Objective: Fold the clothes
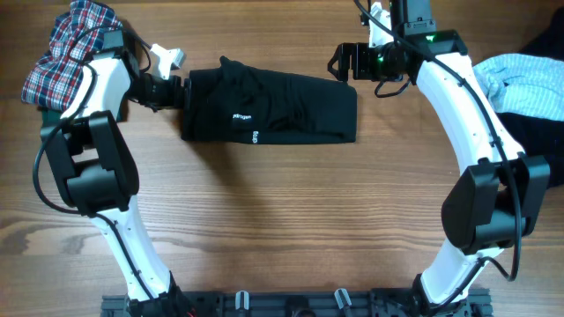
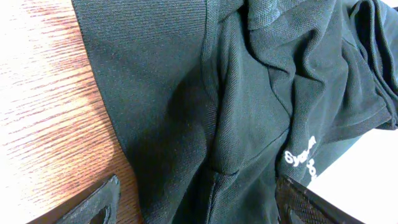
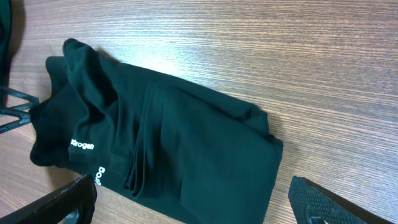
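The clothes in play are a black T-shirt [image 1: 269, 110] with small white print, lying folded into a long rectangle on the wooden table. My left gripper [image 1: 181, 88] sits at its left end. In the left wrist view its fingers [image 2: 99, 202] stand wide apart, straddling rumpled black fabric [image 2: 236, 124] without pinching it; this gripper [image 2: 198, 183] is open. My right gripper [image 1: 339, 62] hovers just off the shirt's far right corner. In the right wrist view it [image 3: 191, 183] is open, looking down on the shirt [image 3: 186, 155], with nothing held.
A plaid garment [image 1: 75, 44] is bunched at the far left behind the left arm. A light blue garment [image 1: 520, 79] lies on dark cloth [image 1: 538, 132] at the right edge. A black rail [image 1: 291, 304] runs along the table's front.
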Controlling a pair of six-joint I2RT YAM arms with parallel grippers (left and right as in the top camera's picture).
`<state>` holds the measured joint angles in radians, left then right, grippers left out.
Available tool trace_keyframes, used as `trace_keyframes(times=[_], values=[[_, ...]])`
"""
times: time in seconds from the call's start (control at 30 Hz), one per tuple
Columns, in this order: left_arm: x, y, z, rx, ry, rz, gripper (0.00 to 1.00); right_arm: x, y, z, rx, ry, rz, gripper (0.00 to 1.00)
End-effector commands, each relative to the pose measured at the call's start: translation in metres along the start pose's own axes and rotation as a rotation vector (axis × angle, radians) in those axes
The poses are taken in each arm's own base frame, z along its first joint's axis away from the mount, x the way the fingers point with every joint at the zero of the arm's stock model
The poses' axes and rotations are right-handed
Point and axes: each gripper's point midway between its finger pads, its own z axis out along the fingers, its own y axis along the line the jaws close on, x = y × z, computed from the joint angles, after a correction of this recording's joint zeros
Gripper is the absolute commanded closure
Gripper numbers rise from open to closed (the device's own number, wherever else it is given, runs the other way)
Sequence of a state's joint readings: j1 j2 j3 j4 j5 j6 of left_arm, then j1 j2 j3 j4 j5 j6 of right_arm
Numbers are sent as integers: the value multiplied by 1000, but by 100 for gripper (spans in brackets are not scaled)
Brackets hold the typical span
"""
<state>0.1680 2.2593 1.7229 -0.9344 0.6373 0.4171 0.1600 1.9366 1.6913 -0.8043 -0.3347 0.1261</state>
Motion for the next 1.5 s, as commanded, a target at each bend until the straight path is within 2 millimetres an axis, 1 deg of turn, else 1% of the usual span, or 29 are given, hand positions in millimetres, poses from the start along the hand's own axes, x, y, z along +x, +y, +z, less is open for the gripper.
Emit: trace_keyframes(times=[0.0,0.1,0.23,0.33,0.47,0.53,0.57,0.6,0.67,0.7,0.73,0.83,0.9,0.93,1.07,1.17,1.3,1.47], values=[[10,4,16,9,41,4,21,-15,4,-18,6,-57,-37,1],[13,2,25,18,60,4,21,-15,4,-18,6,-58,-37,1],[17,-7,41,43,88,15,21,-17,4,-19,6,-65,-40,0],[13,-20,48,85,78,36,20,-17,4,-19,5,-65,-43,1],[5,-32,57,91,64,87,21,-18,5,-19,5,-68,-45,1],[3,-37,61,93,62,108,25,-18,5,-19,5,-68,-45,1],[2,-39,62,93,61,115,30,-17,4,-19,6,-67,-46,1],[1,-40,63,93,60,120,39,-17,5,-19,5,-67,-51,0],[-1,-41,64,87,54,100,71,-17,5,-19,6,-66,-60,0],[-2,-40,64,85,52,87,83,-17,4,-19,6,-65,-62,0],[-2,-39,64,80,52,73,86,-16,4,-19,6,-64,-62,1],[-1,-29,62,47,56,31,87,-15,4,-18,7,-58,-63,0],[1,-20,59,13,61,-16,94,-14,4,-18,8,-54,-62,0],[1,-17,57,6,61,-25,96,-14,4,-18,7,-53,-61,1],[7,-8,49,4,67,-63,96,-14,4,-18,10,-53,-60,1],[11,2,38,-7,66,-98,96,-14,1,-18,23,-53,-57,1],[11,13,26,-15,48,-127,96,-14,0,-18,29,-54,-57,1],[10,25,8,-27,18,-153,96,-15,-10,-19,86,-60,-37,0]])
